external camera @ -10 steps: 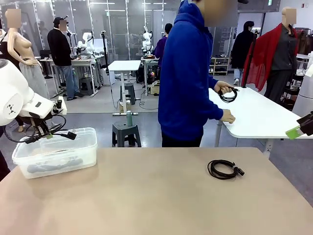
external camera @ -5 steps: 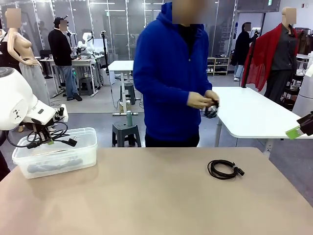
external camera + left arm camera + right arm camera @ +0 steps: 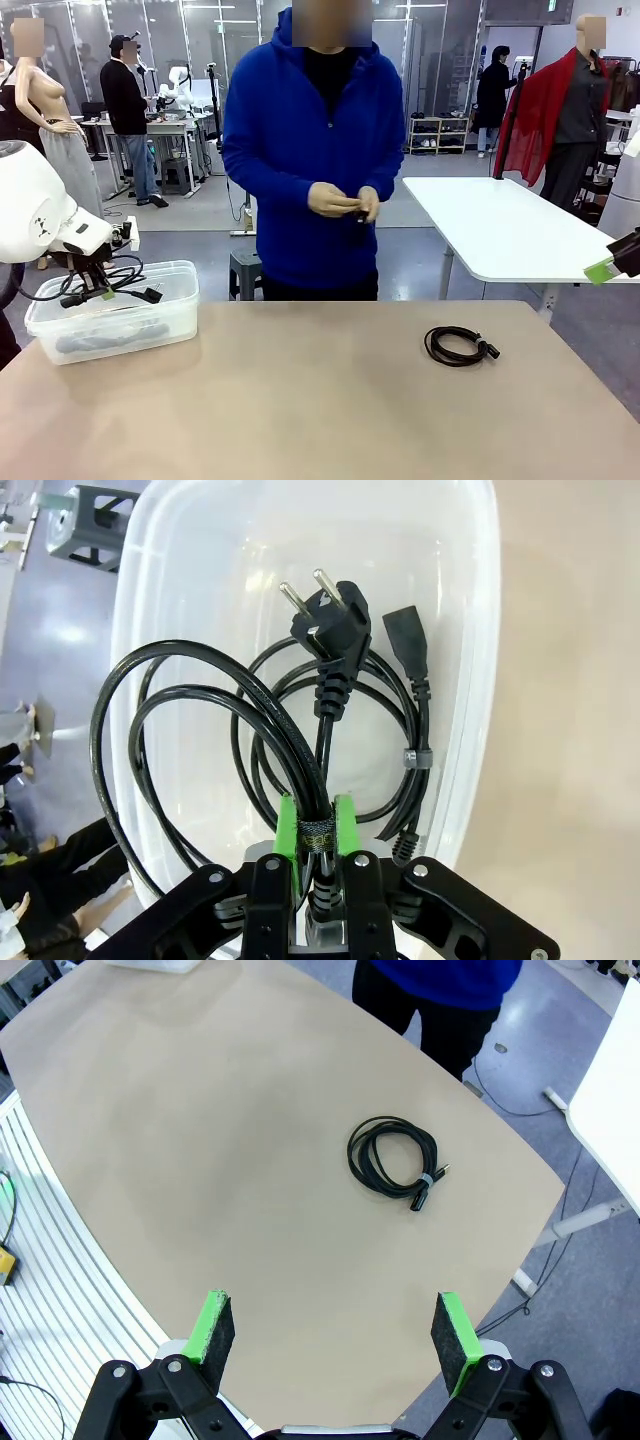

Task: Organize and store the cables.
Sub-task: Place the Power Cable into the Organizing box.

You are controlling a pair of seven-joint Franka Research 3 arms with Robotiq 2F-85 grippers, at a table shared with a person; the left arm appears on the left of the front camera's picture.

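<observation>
My left gripper (image 3: 93,291) is shut on a black coiled cable (image 3: 120,276) and holds it just above a clear plastic bin (image 3: 150,312) at the table's left. In the left wrist view the green pads (image 3: 288,825) pinch the cord, and its two-pin plug (image 3: 325,635) and loops hang over the bin (image 3: 480,680). A second coiled cable (image 3: 460,346) lies on the table at the right, also seen from the right wrist (image 3: 393,1160). My right gripper (image 3: 335,1335) hovers high above the table, open with nothing in it. The person's hands (image 3: 343,201) hold a small dark cable.
A person in a blue hoodie stands at the table's far edge, facing me. A white side table (image 3: 510,225) stands behind at the right. Something dark (image 3: 100,340) shows through the bin's wall. The tan tabletop (image 3: 300,400) is bare in the middle.
The person has turned from the white side table to face mine, bringing a cable in both hands. My left gripper has sunk slightly toward the bin with its cable.
</observation>
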